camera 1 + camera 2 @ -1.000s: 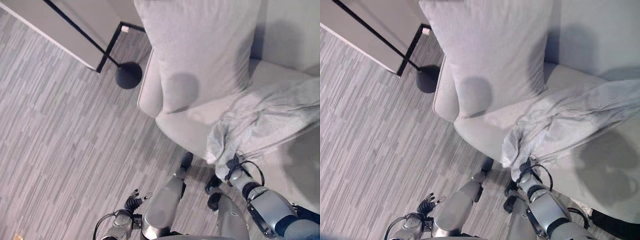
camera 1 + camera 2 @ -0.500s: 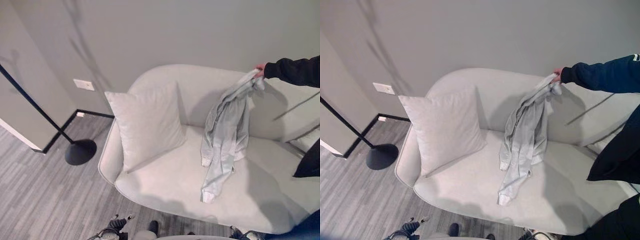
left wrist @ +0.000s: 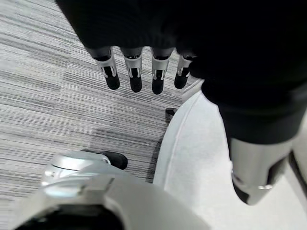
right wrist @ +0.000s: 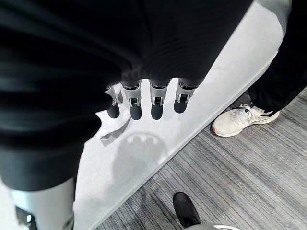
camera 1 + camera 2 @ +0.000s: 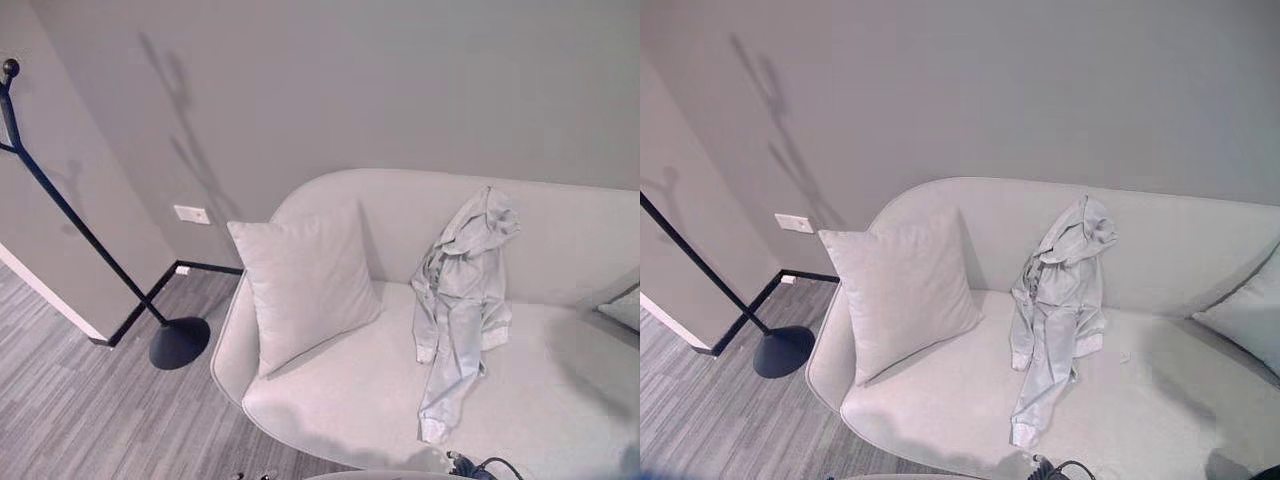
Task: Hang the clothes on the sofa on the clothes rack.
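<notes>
While both hands hang with straight, spread fingers, the left hand (image 3: 144,72) over the floor (image 3: 43,91) beside the sofa (image 5: 350,400) and the right hand (image 4: 144,103) above its seat edge, the grey hoodie (image 5: 462,290) lies draped well beyond them, near a pillow (image 5: 305,280); a clothes rack (image 5: 90,250) stands apart.

Sofa (image 5: 340,400) matt cloth; jacket (image 5: 460,300) soft, slightly shiny; rack (image 5: 90,250) black metal.

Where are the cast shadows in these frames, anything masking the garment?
Left eye view: the clothes rack casts a branching shadow on the wall, clear of the garment, which is evenly lit on the sofa. Right wrist view: the right hand throws a soft finger-shaped shadow onto the sofa's seat.
</notes>
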Available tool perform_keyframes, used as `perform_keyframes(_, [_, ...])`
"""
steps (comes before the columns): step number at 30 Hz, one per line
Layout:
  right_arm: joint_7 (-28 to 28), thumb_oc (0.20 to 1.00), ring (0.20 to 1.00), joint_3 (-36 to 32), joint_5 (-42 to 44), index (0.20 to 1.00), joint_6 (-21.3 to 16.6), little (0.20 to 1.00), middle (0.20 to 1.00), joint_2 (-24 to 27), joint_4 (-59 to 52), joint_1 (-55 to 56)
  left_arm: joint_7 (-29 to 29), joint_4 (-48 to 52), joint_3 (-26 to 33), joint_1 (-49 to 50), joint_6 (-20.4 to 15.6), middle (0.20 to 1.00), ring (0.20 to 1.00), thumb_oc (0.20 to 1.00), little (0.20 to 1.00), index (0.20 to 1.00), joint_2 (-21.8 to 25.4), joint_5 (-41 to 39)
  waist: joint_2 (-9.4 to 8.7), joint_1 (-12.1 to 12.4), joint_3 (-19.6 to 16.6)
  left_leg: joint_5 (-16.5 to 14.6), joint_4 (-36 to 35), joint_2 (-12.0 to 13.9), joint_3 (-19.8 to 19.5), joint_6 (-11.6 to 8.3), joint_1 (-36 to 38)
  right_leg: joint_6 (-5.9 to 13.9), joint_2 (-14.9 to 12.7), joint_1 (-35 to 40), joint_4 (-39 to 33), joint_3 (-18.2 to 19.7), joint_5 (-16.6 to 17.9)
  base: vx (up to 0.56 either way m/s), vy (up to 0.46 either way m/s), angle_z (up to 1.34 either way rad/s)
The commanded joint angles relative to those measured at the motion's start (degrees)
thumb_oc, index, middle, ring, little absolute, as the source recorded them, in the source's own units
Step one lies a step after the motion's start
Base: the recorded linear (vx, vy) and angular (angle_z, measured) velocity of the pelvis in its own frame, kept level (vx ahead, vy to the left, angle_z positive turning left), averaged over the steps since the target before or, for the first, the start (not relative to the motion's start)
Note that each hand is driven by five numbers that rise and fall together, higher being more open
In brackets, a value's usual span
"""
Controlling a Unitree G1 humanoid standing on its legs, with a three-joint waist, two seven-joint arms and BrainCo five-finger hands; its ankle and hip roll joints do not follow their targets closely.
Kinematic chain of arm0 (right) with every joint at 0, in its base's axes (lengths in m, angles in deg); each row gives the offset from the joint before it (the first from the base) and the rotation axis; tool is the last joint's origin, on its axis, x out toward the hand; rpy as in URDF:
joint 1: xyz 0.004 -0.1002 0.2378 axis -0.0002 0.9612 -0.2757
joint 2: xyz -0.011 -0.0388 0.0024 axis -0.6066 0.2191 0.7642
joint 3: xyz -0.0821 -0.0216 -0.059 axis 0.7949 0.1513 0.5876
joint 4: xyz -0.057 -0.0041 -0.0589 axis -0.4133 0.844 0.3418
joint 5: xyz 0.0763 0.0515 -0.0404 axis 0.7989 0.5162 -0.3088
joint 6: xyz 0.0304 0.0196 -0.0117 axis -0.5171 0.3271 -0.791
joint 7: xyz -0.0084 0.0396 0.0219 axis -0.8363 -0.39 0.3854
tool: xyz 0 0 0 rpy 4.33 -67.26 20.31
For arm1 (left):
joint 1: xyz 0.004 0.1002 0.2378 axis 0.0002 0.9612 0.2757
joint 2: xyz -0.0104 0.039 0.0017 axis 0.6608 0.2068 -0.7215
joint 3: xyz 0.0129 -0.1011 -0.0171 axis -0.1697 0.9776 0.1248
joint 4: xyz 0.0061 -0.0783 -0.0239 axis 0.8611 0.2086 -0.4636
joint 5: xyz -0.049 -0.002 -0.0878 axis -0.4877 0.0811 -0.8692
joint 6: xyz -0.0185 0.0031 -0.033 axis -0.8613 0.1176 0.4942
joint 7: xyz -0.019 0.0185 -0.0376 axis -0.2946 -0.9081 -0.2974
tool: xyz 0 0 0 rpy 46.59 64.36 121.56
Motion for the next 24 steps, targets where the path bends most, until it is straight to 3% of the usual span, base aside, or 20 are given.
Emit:
perform_keyframes(1, [-2.3,1.000,1.000,-0.7,-0.4,1.000,0.5,1.000,1.000,-1.5,1.8,-2.8,-1.2,-3.2,0.5,-3.9,-0.3,1.000,1.000,1.000,1.000,1.000,-1.0,2.1,-0.91,0.0,3.9,2.6,-1.2,-1.4,-0.6,0.91,-2.7,3.15,-3.1,0.4,13.4,0.0,-5.2,-0.02,0.060,0.03])
perform_keyframes(2, [-2.8,1.000,1.000,-1.7,0.3,1.000,0.8,1.000,1.000,-1.1,2.0,-4.3,-1.5,-3.0,0.5,-4.0,-0.2,1.000,1.000,1.000,1.000,1.000,-0.7,2.1,-0.20,-0.1,5.0,2.3,-1.2,-0.8,0.4,1.45,-2.2,4.14,-3.8,-2.6,19.9,-0.6,-4.6,-0.03,0.054,-0.07])
perform_keyframes(3, [-2.8,1.000,1.000,-1.7,0.3,1.000,0.8,1.000,1.000,-1.1,2.0,-4.3,-1.5,-3.0,0.5,-4.0,-0.2,1.000,1.000,1.000,1.000,1.000,-0.7,2.1,-0.27,0.0,5.0,2.3,-1.2,-0.9,0.6,1.51,-2.2,4.21,-4.0,-3.0,20.5,-0.3,-4.9,-0.03,0.096,-0.18])
perform_keyframes(4, [-3.7,1.000,1.000,-3.7,2.4,1.000,0.9,1.000,1.000,0.0,2.1,-6.5,-1.6,-2.6,-0.1,-4.1,0.0,1.000,1.000,1.000,1.000,1.000,0.0,2.4,1.10,-0.7,7.1,2.3,-1.2,-0.1,1.6,2.44,-0.7,6.60,-5.1,-9.2,33.1,0.7,-2.4,-0.02,0.067,-0.31])
perform_keyframes(6, [-4.2,1.000,1.000,-4.9,3.7,1.000,0.9,1.000,1.000,0.4,2.6,-7.3,-1.5,-2.6,-0.4,-4.3,0.0,1.000,1.000,1.000,1.000,1.000,0.3,2.7,1.53,-0.9,7.4,2.2,-1.2,0.2,1.8,2.51,-0.4,7.14,-5.5,-10.7,35.3,1.0,-0.8,0.05,-0.035,-0.45])
perform_keyframes(7, [-5.5,1.000,1.000,-6.9,5.4,1.000,1.2,1.000,1.000,1.1,3.9,-9.2,-1.4,-2.4,-0.6,-4.4,0.2,1.000,1.000,1.000,1.000,1.000,0.8,2.8,2.07,0.2,7.3,1.4,-1.2,1.4,2.3,1.83,0.0,7.03,-11.2,-10.0,33.2,-0.7,-0.7,0.14,-0.224,-0.31])
perform_keyframes(8, [-6.0,1.000,1.000,-7.5,5.9,1.000,1.2,1.000,1.000,1.6,4.0,-9.8,-1.4,-2.1,-0.7,-4.8,0.2,1.000,1.000,1.000,1.000,1.000,1.2,2.5,2.09,0.7,7.4,0.8,-1.2,2.1,2.1,1.06,0.6,6.37,-14.4,-8.6,30.2,-1.5,-1.6,0.15,-0.298,-0.08])
perform_keyframes(10, [-6.4,1.000,1.000,-8.8,6.6,1.000,1.3,1.000,1.000,2.9,3.7,-10.8,-1.7,-1.2,-0.7,-5.1,-0.4,1.000,1.000,1.000,1.000,1.000,1.8,2.1,1.57,1.1,6.8,-0.2,-1.2,3.3,1.6,-0.33,0.3,6.84,-19.6,-6.5,20.5,-1.1,1.9,0.10,-0.273,0.08])
perform_keyframes(11, [-6.4,1.000,1.000,-8.8,6.6,1.000,1.3,1.000,1.000,2.9,3.7,-10.8,-1.7,-1.2,-0.7,-5.1,-0.4,1.000,1.000,1.000,1.000,1.000,1.8,2.1,1.62,1.1,6.7,-0.1,-1.2,3.4,1.5,-0.31,0.2,6.83,-19.5,-6.4,20.1,-1.2,2.2,0.12,-0.467,-0.01])
perform_keyframes(12, [-6.5,1.000,1.000,-10.2,7.6,1.000,1.6,1.000,1.000,4.0,4.1,-11.2,-2.5,-0.1,-1.3,-5.6,-1.0,1.000,1.000,1.000,1.000,1.000,2.6,1.7,0.06,0.5,6.5,-0.8,-1.2,4.6,0.3,-2.16,0.1,8.84,-21.9,-4.9,10.3,4.5,8.3,0.09,-0.489,-0.03])
perform_keyframes(13, [-6.8,1.000,1.000,-11.2,8.2,1.000,1.6,1.000,1.000,4.2,4.0,-10.9,-3.0,0.6,-1.5,-5.5,-1.3,1.000,1.000,1.000,1.000,1.000,2.9,1.5,-0.84,0.1,6.3,-0.6,-1.2,5.5,-0.4,-2.89,0.1,9.65,-21.2,-4.8,8.6,9.2,9.5,0.09,-0.490,0.06])
perform_keyframes(15, [-6.8,1.000,1.000,-11.9,8.5,1.000,1.5,1.000,1.000,4.3,3.9,-10.5,-3.2,1.2,-1.4,-5.6,-1.6,1.000,1.000,1.000,1.000,1.000,3.3,1.2,-1.74,0.1,5.6,-0.5,-1.2,6.5,0.1,-3.76,0.1,10.50,-20.4,-4.6,7.2,10.8,9.3,0.05,-0.307,0.26])
perform_keyframes(17, [-6.4,1.000,1.000,-11.8,8.4,1.000,1.3,1.000,1.000,4.2,4.1,-11.1,-3.0,1.4,-1.0,-5.3,-1.8,1.000,1.000,1.000,1.000,1.000,3.3,0.4,-2.93,0.8,4.7,0.1,-1.2,9.1,0.5,-5.78,-0.4,11.98,-18.7,-3.1,4.9,8.3,7.1,0.05,-0.627,0.40])
perform_keyframes(18, [-6.6,1.000,1.000,-10.4,7.3,1.000,0.6,1.000,1.000,4.7,2.8,-11.2,-2.8,0.7,-0.7,-4.2,-2.0,1.000,1.000,1.000,1.000,1.000,1.3,-2.3,-1.97,0.6,4.8,3.7,-1.2,15.0,-0.9,-8.54,-1.6,9.90,-12.9,-2.4,4.7,8.9,3.3,0.00,-0.622,-0.05])
perform_keyframes(19, [-6.6,1.000,1.000,-10.4,7.3,1.000,0.6,1.000,1.000,4.8,2.8,-11.2,-2.8,0.7,-0.7,-4.2,-2.0,1.000,1.000,1.000,1.000,1.000,1.3,-2.3,-1.83,0.5,4.7,3.7,-1.2,15.2,-1.0,-8.61,-1.6,9.83,-12.8,-2.4,4.7,8.9,3.3,-0.04,-0.738,0.26])
perform_keyframes(21, [-7.7,1.000,1.000,-10.6,9.1,1.000,-0.3,1.000,1.000,6.7,2.0,-12.2,-2.1,1.2,-3.2,-2.5,-1.9,1.000,1.000,1.000,1.000,1.000,-1.1,-1.8,0.54,-0.4,4.4,9.0,-1.2,19.9,-1.4,-10.62,-3.9,7.42,-6.5,-0.4,0.9,8.7,1.4,-0.02,-0.518,0.19])
perform_keyframes(22, [-8.6,1.000,1.000,-11.1,10.7,1.000,-0.8,1.000,1.000,7.8,2.3,-12.5,-1.7,1.2,-3.2,-1.9,-1.4,1.000,1.000,1.000,1.000,1.000,-1.4,-1.8,1.38,-0.7,4.4,11.9,-0.8,22.1,0.3,-10.47,-4.4,6.13,-3.9,0.7,0.0,8.3,-0.2,-0.02,-0.586,-0.25])
perform_keyframes(23, [-11.0,1.000,1.000,-12.3,11.6,1.000,-1.0,1.000,1.000,9.3,0.6,-12.0,-2.6,1.9,-1.3,-0.9,-1.1,1.000,1.000,1.000,1.000,1.000,-1.4,-3.1,1.94,-1.6,5.7,16.0,4.6,25.4,8.0,-9.13,-6.7,3.83,-1.6,2.5,0.0,6.2,-1.8,-0.02,-0.443,-0.04])
perform_keyframes(24, [-11.0,1.000,1.000,-12.3,11.6,1.000,-1.0,1.000,1.000,9.4,0.6,-12.0,-2.6,1.9,-1.3,-0.9,-1.0,1.000,1.000,1.000,1.000,1.000,-1.4,-3.1,1.99,-1.5,5.7,16.1,4.6,25.5,8.0,-9.18,-6.7,3.79,-1.5,2.5,0.0,6.2,-1.8,-0.02,-0.335,0.22])
